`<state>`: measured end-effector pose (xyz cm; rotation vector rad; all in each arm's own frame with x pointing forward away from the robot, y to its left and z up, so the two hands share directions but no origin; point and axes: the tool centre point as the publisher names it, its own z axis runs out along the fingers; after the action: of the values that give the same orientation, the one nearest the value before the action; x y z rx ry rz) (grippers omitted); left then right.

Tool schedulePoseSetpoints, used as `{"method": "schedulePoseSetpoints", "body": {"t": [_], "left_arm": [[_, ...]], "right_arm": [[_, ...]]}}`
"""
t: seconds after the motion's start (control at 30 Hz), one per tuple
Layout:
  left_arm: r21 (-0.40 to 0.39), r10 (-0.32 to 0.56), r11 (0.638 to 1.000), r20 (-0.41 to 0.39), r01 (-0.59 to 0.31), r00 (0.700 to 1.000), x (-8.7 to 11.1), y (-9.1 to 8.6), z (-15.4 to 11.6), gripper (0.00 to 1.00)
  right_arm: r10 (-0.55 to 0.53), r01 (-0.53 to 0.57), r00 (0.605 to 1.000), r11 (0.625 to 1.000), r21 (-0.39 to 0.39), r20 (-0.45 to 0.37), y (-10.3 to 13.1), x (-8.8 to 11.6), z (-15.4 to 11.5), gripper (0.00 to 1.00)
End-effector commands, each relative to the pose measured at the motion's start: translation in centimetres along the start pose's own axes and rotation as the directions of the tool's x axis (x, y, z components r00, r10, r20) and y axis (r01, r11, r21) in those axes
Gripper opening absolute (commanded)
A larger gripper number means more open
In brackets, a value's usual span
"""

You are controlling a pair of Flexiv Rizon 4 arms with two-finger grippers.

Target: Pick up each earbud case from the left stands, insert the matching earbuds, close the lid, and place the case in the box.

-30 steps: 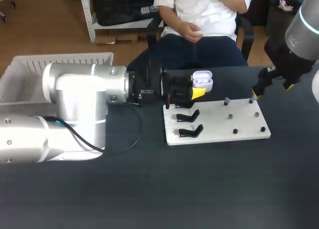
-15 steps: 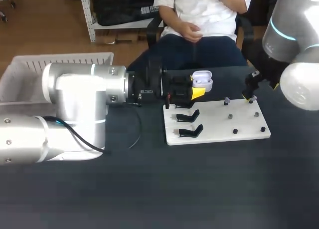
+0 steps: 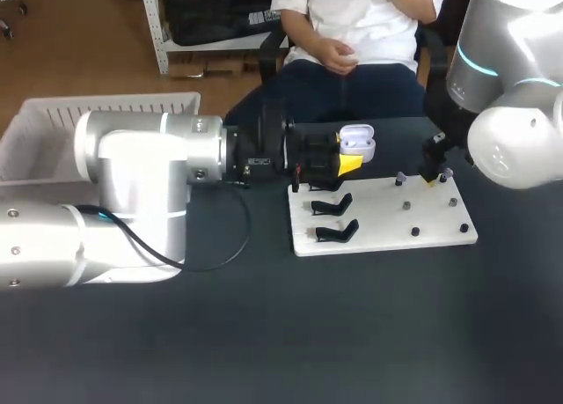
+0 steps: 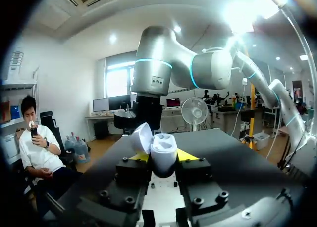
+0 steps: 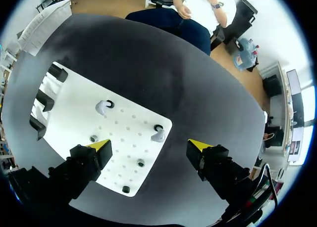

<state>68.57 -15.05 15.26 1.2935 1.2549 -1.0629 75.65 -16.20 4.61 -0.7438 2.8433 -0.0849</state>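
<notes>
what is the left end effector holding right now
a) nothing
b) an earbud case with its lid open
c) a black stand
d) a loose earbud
b: in the left wrist view the left end effector is shut on the earbud case, which is white with its lid tipped open.

Silver-grey rounded arms, cyan light rings, black cable, yellow-tipped black pincers

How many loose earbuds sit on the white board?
2: one earbud farther in on the white board, the other earbud near its corner. The open case may hide more.
</notes>
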Motion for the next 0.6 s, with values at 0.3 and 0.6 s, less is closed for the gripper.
{"method": "schedulePoseSetpoints", "body": {"t": [0.3, 0.6], "left_arm": [[-0.011, 0.004, 1.0, 0.005, -0.004, 1.0, 0.1, -0.3, 0.0, 0.0], [-0.011, 0.004, 1.0, 0.005, -0.004, 1.0, 0.1, -0.3, 0.0, 0.0]], "right_arm": [[0.001, 0.0, 0.999, 1.0, 0.01, -0.033, -0.1, 0.0, 1.2, 0.59], [0.025, -0.025, 0.999, 1.0, 0.004, -0.034, -0.4, 0.1, 1.8, 0.48]]}}
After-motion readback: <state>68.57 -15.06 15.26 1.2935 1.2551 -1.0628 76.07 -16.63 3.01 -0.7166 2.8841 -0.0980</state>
